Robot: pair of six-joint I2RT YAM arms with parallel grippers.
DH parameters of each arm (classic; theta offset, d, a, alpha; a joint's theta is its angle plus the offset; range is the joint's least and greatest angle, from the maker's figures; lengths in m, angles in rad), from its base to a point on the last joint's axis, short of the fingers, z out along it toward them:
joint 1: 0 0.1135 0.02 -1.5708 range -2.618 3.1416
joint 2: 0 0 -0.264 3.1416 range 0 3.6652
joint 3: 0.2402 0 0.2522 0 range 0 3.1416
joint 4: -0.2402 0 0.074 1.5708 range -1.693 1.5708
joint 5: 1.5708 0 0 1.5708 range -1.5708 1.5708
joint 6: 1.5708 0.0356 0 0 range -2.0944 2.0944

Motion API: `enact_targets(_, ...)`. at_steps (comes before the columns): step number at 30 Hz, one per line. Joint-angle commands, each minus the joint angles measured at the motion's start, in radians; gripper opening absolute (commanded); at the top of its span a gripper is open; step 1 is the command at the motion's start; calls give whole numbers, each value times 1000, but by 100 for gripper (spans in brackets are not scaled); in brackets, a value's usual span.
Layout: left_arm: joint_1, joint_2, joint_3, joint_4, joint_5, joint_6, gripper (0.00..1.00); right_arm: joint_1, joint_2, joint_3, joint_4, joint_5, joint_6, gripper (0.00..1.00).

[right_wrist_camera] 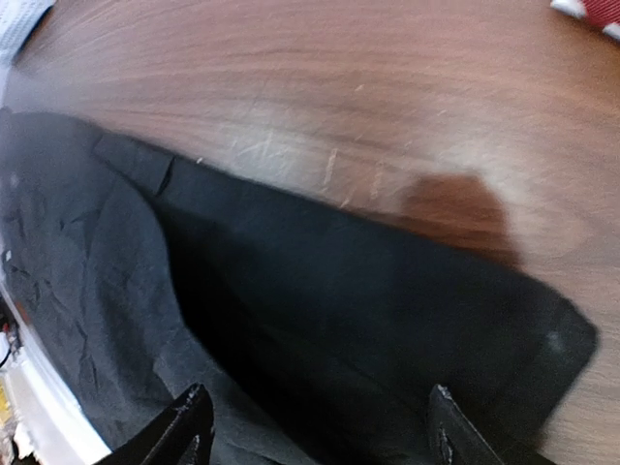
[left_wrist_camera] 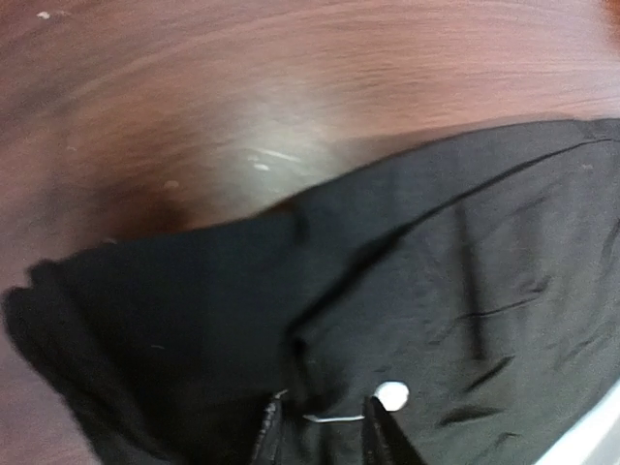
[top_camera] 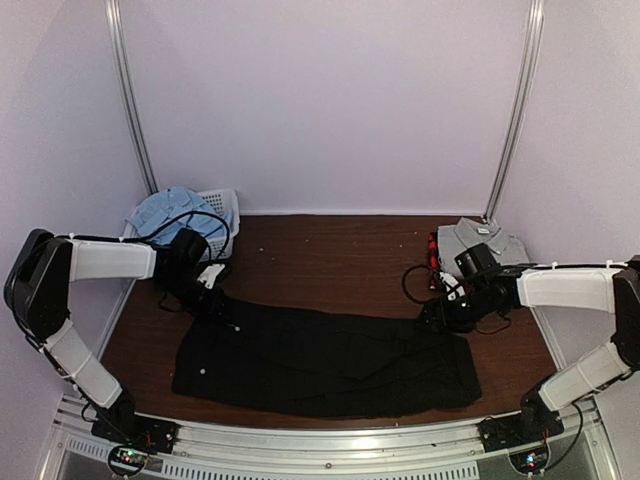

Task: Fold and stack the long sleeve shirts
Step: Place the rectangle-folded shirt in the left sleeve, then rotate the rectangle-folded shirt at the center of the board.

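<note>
The black shirt (top_camera: pixel 320 365) lies spread flat across the front of the brown table (top_camera: pixel 330 250). Its back left corner is drawn to a point at my left gripper (top_camera: pixel 213 298). In the left wrist view that gripper (left_wrist_camera: pixel 326 426) stands narrowly closed on a fold of the black cloth (left_wrist_camera: pixel 465 271), beside a white button (left_wrist_camera: pixel 392 393). My right gripper (top_camera: pixel 437 318) is at the shirt's back right corner. In the right wrist view it (right_wrist_camera: pixel 315 426) is wide open just above the black cloth (right_wrist_camera: pixel 387 310), holding nothing. The grey shirt (top_camera: pixel 485 240) lies folded at the back right on the plaid one (top_camera: pixel 433 248).
The light blue shirt (top_camera: pixel 165 215) is heaped in a white mesh basket (top_camera: pixel 225 200) at the back left, just behind my left arm. White walls close in the table on three sides. Bare brown wood shows behind the black shirt.
</note>
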Motion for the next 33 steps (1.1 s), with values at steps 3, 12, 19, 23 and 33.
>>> enact_targets(3, 2, -98, 32, -8, -224, -40, 40, 66, -89, 96, -137, 229, 9, 76)
enact_targets(12, -104, -265, 5, 157, -168, -71, 49, 213, -116, 77, -116, 237, 94, 75)
enact_targets(19, -182, -177, -66, 364, -64, -140, 50, 216, -23, 19, -49, 224, 136, 73)
enact_targets(23, -222, -104, -92, 398, -93, -149, 50, 213, 48, 3, -42, 265, 146, 73)
enact_targets(33, -227, -53, -190, 405, -268, -156, 50, 211, 195, 105, -91, 423, 106, 74)
